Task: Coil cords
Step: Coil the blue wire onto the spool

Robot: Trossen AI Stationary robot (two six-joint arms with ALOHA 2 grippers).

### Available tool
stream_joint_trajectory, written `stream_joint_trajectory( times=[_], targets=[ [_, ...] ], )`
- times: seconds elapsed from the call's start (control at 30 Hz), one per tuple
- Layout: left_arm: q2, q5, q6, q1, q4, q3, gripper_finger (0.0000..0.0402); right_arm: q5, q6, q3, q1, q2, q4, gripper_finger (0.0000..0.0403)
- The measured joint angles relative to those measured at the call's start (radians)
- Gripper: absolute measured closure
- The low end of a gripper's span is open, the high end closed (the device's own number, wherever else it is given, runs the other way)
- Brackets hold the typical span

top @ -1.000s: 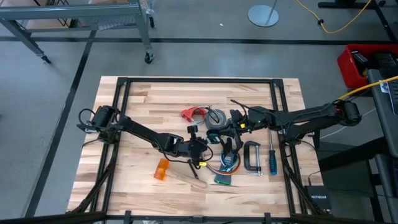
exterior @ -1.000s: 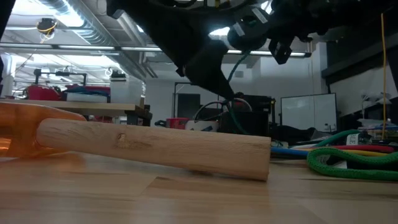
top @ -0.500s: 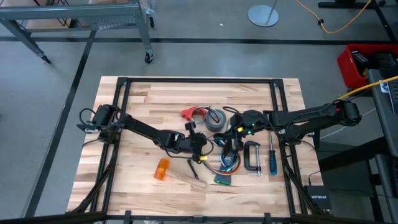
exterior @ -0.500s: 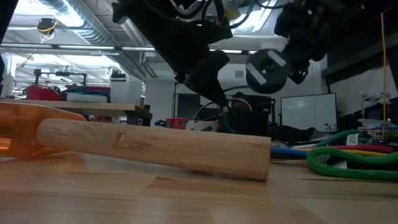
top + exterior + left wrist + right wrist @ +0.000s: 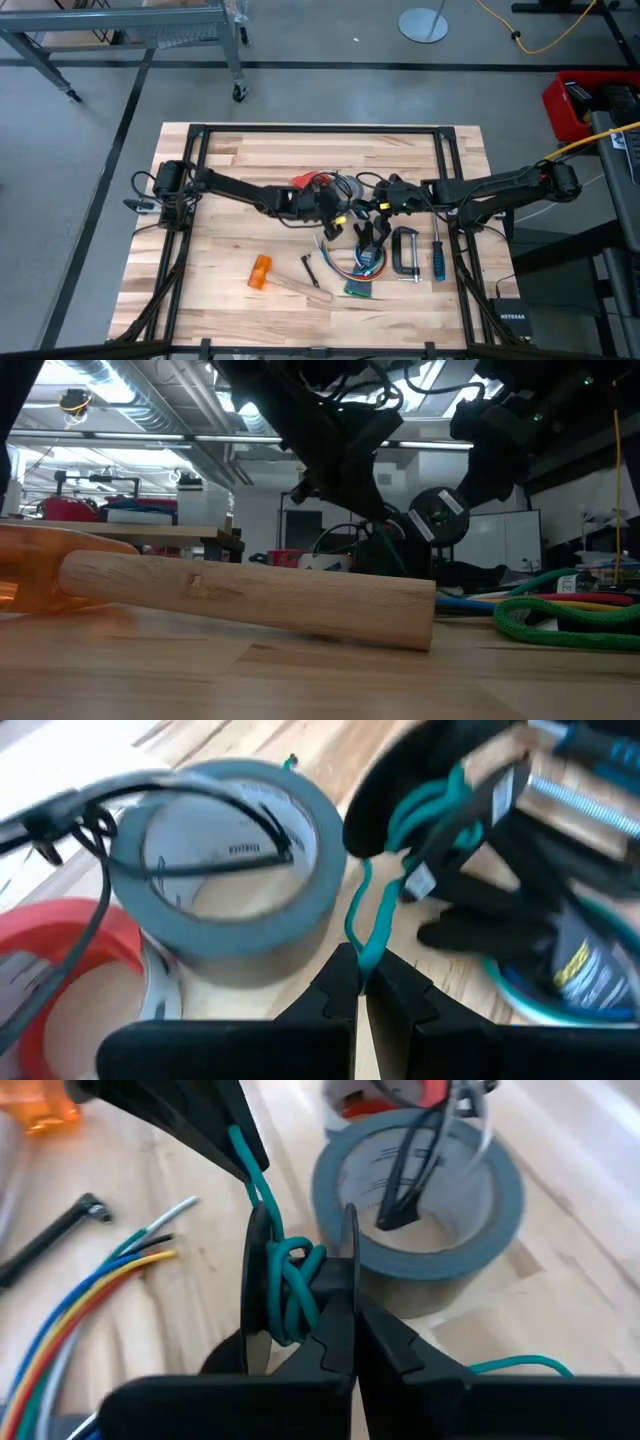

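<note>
Coiling looks well begun but not finished. Both claws meet near the middle of the surface (image 5: pixel 230 160). The right claw (image 5: pixel 300 1295) is clamped on several bunched loops of a thin teal cord (image 5: pixel 285 1285), and the left claw (image 5: pixel 362 982) pinches a single strand of the same cord (image 5: pixel 372 925), which runs between the two. So some turns are gathered, I judge, while a length of cord is still loose: a teal tail trails off on the wood in the right wrist view, and that remains to be wound in.

Just beside the claws sits a grey tape roll (image 5: pixel 225 880) with a dark cable (image 5: pixel 200 835) draped across its top; one end of that cable hangs into the roll's hole. A red piece (image 5: pixel 60 970) lies against the roll. That dark cable looks uncoiled, so it probably counts as work left.

Close by are a fan of coloured wires (image 5: pixel 95 1285), a black clamp (image 5: pixel 405 253), a blue-handled screwdriver (image 5: pixel 437 255), an orange piece (image 5: pixel 260 272) and a wooden stick (image 5: pixel 250 592). The roll and the wires crowd the working spot and could snag the loose tail.
</note>
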Motion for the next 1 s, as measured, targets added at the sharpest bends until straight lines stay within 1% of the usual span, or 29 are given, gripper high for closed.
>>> stream_joint_trajectory(
  times=[0.23, 0.43, 0.6, 0.73, 0.87, 1.0],
  targets=[
    [0.000, 0.101, -0.084, 0.060, 0.033, 0.045, 0.0401, 0.106, -0.008, 0.000, 0.000, 0.000, 0.010, 0.0401],
    [0.000, 0.136, -0.139, 0.069, 0.100, 0.074, 0.0402, 0.176, 0.036, -0.001, -0.001, 0.000, 0.029, 0.0401],
    [0.000, 0.168, -0.171, 0.068, 0.139, 0.085, 0.0401, 0.176, 0.063, -0.003, -0.001, 0.001, 0.108, 0.0401],
    [0.000, 0.171, -0.184, 0.066, 0.156, 0.086, 0.0401, 0.178, 0.079, -0.005, -0.001, 0.003, 0.179, 0.0401],
    [0.000, 0.171, -0.188, 0.066, 0.197, 0.085, 0.0401, 0.184, 0.091, -0.005, -0.001, 0.024, 0.207, 0.0401],
    [0.000, 0.171, -0.188, 0.066, 0.199, 0.085, 0.0400, 0.184, 0.136, -0.004, -0.001, 0.062, 0.240, 0.0401]
  ],
)
